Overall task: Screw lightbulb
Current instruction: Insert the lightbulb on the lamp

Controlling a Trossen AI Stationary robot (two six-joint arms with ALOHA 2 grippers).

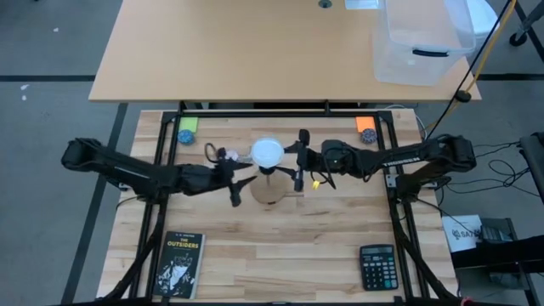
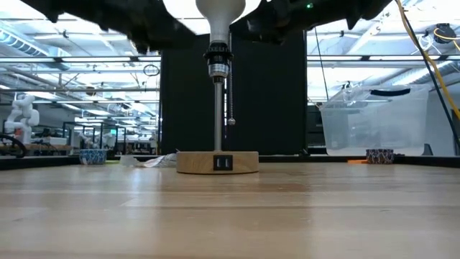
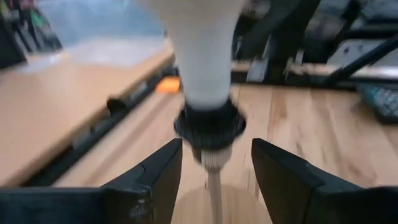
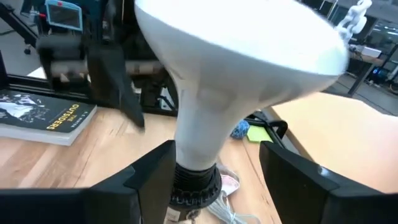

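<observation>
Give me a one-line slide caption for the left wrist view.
Left gripper with open fingers either side of the black socket, not touching it, white frosted lightbulb seated above.

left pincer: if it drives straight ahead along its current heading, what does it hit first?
Most likely the black socket under the lightbulb. The left pincer is open, its fingers straddling the thin stem just below that socket, so the stem may touch first; depth is unclear from the wrist view.
</observation>
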